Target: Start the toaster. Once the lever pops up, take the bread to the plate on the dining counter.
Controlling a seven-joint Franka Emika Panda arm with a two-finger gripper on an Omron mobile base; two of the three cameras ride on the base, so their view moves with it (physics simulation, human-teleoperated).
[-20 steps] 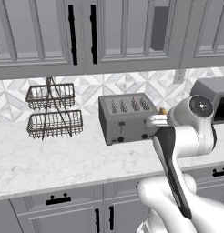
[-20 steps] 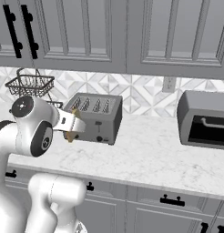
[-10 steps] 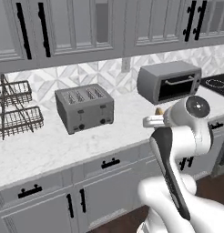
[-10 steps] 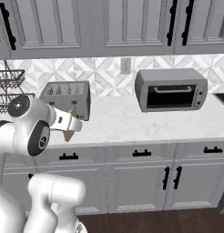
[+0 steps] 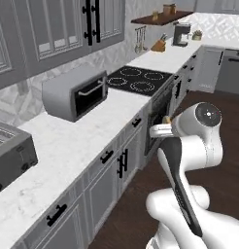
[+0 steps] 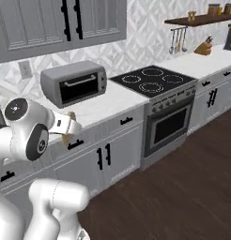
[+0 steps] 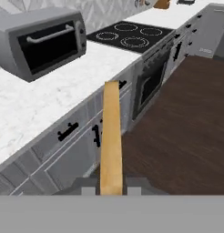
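one thin orange-brown bread [image 7: 111, 136] slice, edge-on between the jaws

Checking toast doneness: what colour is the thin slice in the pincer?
Orange-brown bread slice, clearest in the hand view.

Lighting around me is even and bright, no clear source. Shadows are faint and soft. No glare on the marble surface [image 5: 68, 146]. All renders slightly soft, coarse-grained throughout.

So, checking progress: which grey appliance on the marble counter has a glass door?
The grey toaster oven beside the black cooktop; the boxy grey metal toaster has none.
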